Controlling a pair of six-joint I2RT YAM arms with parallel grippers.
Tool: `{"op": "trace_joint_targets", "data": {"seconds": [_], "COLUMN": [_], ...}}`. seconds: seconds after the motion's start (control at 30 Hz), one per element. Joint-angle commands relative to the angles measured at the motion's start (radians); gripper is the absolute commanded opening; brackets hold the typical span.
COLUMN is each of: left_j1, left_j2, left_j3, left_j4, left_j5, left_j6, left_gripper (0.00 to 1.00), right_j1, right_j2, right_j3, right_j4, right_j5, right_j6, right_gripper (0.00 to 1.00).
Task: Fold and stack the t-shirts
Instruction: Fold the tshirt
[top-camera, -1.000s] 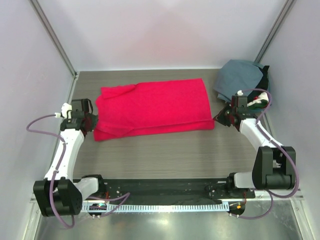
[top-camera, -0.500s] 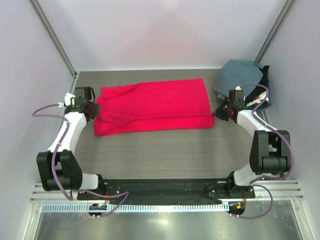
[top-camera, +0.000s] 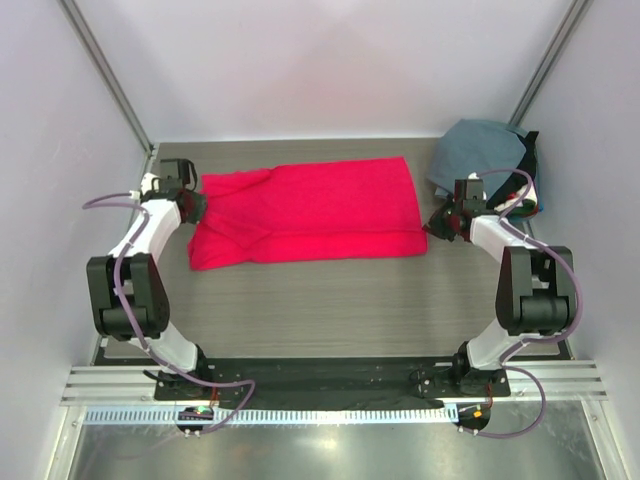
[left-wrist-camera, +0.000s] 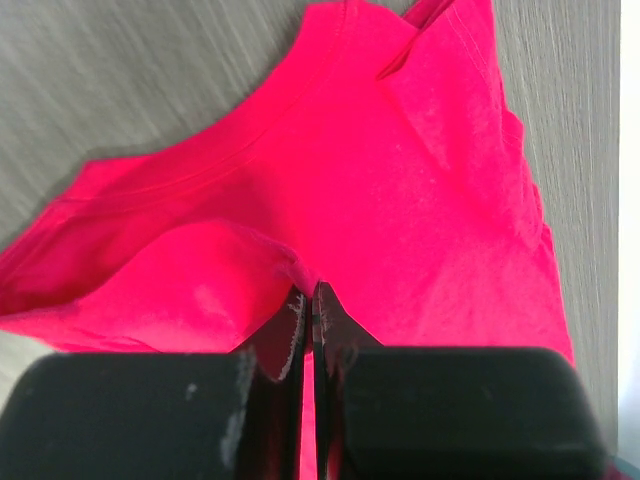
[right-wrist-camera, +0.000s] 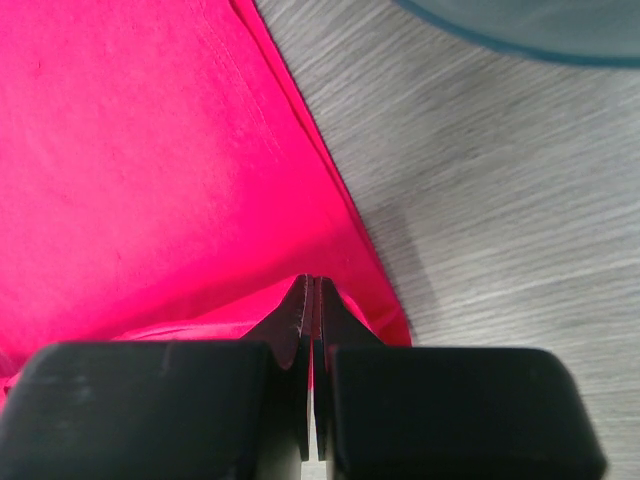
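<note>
A bright red t-shirt (top-camera: 310, 208) lies flattened and folded lengthwise across the middle of the table. My left gripper (top-camera: 196, 205) is at the shirt's left end, shut on a pinch of red cloth (left-wrist-camera: 400, 180) near the collar. At the shirt's right end my right gripper (top-camera: 437, 225) is shut on the red hem (right-wrist-camera: 150, 150) by its near corner. In both wrist views cloth bunches up at the closed tips. A slate grey-blue t-shirt (top-camera: 478, 150) tops a heap at the back right, apart from both grippers.
Dark and white cloth (top-camera: 522, 200) shows at the heap's right side, behind the right wrist. Pale walls stand close around the grey wood-grain table (top-camera: 330, 300). A black rail (top-camera: 330, 375) with the arm bases runs along the near edge.
Both grippers moved away from the near edge, the left one furthest, carrying the red shirt's near edge back with them. The shirt's left end has bunched up.
</note>
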Motion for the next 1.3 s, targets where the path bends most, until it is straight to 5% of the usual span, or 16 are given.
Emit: {"op": "trace_joint_targets", "data": {"seconds": [0.0, 0.8, 0.87, 0.93, 0.97, 1.07, 1.27], "left_j1": [-0.008, -0.083, -0.083, -0.087, -0.089, -0.09, -0.095], "left_j2": [0.028, 0.174, 0.201, 0.209, 0.189, 0.14, -0.07], "left_j3": [0.06, 0.252, 0.276, 0.313, 0.321, 0.301, 0.119], "left_j4": [0.061, -0.005, -0.029, -0.087, -0.109, -0.108, -0.094], "left_j5": [0.018, -0.114, -0.127, -0.178, -0.199, -0.226, -0.203], "left_j6": [0.016, 0.073, 0.091, 0.085, 0.088, 0.093, 0.067], "left_gripper": [0.0, 0.02, 0.52, 0.92, 0.94, 0.97, 0.92], "right_j1": [-0.005, -0.005, -0.005, -0.005, -0.005, -0.002, 0.015], "right_j2": [0.011, 0.051, 0.068, 0.08, 0.082, 0.047, -0.191], "right_j3": [0.05, 0.081, 0.092, 0.113, 0.122, 0.103, -0.113], "right_j4": [0.051, 0.059, 0.06, 0.06, 0.056, 0.056, 0.137], "right_j5": [0.03, 0.031, 0.026, 0.025, 0.02, 0.042, 0.099], "right_j6": [0.009, 0.02, 0.024, 0.024, 0.023, 0.032, 0.076], "right_gripper": [0.01, 0.01, 0.12, 0.32, 0.44, 0.55, 0.55]}}
